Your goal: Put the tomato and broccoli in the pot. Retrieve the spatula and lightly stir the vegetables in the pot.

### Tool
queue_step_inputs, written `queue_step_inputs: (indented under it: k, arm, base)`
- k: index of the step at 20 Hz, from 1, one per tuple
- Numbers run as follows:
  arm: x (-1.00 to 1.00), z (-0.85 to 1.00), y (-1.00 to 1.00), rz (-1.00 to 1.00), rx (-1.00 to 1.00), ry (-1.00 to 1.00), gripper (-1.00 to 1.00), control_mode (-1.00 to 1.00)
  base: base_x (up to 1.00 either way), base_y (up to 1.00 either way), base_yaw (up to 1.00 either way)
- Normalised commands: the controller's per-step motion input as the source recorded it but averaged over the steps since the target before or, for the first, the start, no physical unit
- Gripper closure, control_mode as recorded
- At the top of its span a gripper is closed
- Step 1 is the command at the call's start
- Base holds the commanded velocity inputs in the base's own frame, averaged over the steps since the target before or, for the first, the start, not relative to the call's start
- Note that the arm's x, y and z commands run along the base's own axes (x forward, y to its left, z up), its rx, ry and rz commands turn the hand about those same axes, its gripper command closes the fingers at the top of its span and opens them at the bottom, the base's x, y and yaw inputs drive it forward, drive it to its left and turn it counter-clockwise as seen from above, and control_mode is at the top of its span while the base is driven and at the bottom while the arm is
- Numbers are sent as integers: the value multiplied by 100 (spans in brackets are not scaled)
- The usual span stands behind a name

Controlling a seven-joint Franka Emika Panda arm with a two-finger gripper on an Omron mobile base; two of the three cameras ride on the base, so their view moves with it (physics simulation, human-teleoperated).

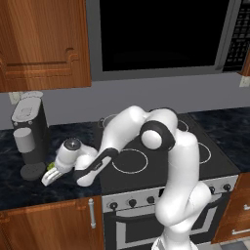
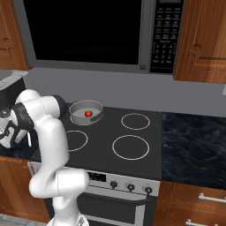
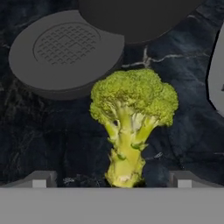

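one broccoli [image 3: 131,127] lies on your counter [image 3: 39,131] beside the coffee machine base [image 3: 65,52], stem between your gripper's [image 3: 111,179] spread-open fingers; tomato [image 2: 88,113] sits in pot [image 2: 86,112].

A black microwave [image 2: 88,33] hangs between wooden cabinets [image 1: 44,44]. Grey wall [image 2: 132,90] behind. Dark marble counter [image 2: 194,150] flanks the black stove [image 2: 128,150]

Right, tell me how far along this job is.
Done: the tomato sits in the pot on the stove. In hand: the open gripper is low over the dark counter with its fingertips either side of the broccoli stem, beside the coffee machine, not yet closed. Left: broccoli into the pot, then fetching the spatula and stirring.
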Motion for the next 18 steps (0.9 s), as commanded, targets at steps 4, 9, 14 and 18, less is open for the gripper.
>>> queue_step_inputs:
  k: [4,9,14,18]
  arm:
    - [9,6,12,0,0,2,-100,-100]
    - [12,0,0,0,0,3,-100,-100]
    - [25,0,0,0,0,3,-100,-100]
    - [11,0,0,0,0,2,-100,-100]
  base:
    - [0,0,0]
    - [0,0,0]
    - [0,0,0]
    - [0,0,0]
